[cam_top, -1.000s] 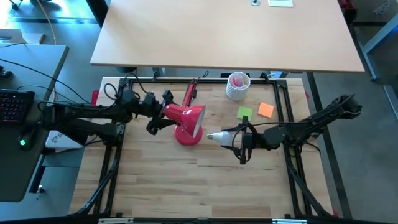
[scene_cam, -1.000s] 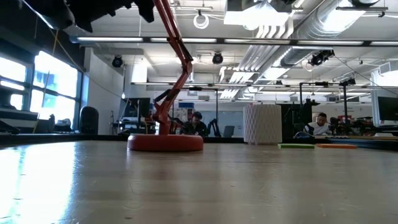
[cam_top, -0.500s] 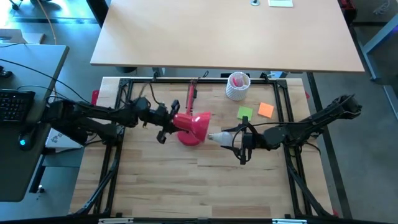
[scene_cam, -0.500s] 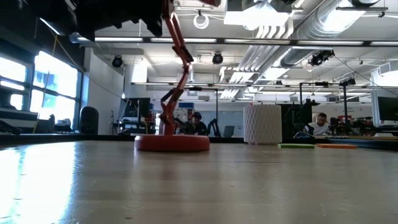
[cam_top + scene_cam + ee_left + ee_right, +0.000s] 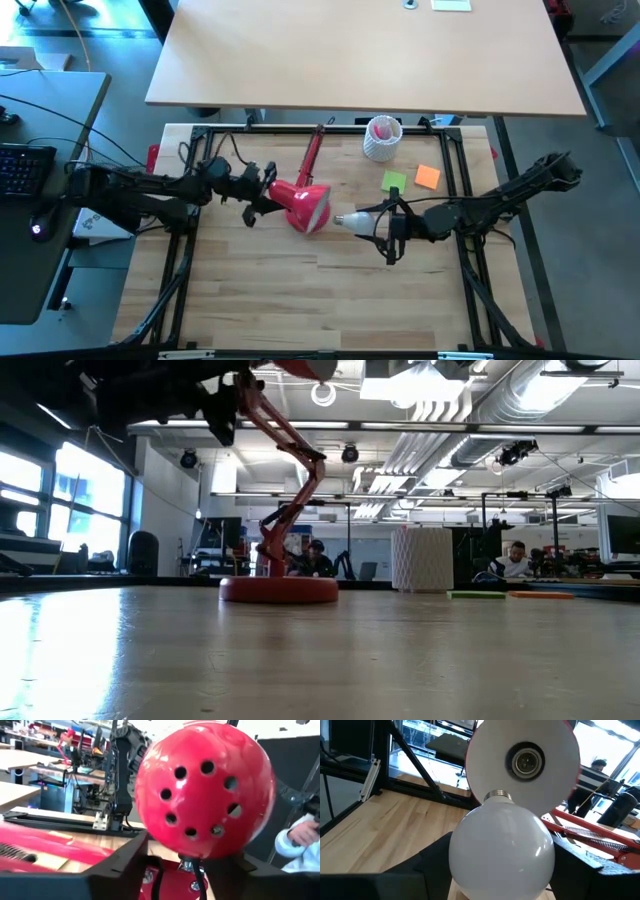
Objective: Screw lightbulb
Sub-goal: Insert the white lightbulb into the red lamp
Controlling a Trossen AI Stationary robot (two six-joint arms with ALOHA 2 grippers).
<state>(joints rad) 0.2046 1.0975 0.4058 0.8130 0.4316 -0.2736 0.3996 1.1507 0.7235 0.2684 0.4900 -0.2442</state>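
So this is the line-up stage, bulb not in the socket yet. The left gripper (image 5: 262, 196) has its fingers part open just behind the back of the red lamp's shade (image 5: 308, 205), which is tipped so its open mouth faces the other arm. The right gripper (image 5: 368, 221) has its fingers closed around the glass of the lightbulb (image 5: 349, 220), which is up off the counter (image 5: 330, 290) with the screw base pointing at the shade, just short of it.

From the right wrist view you can see the socket (image 5: 526, 761) sitting above the bulb's threaded base (image 5: 498, 796), so the two aren't quite on one axis, I'd say.

Next move as I read it: nudge the bulb so the base centres on the socket, push it straight in, then twist while the left arm keeps the shade from spinning. Going in crooked could cross the threads.
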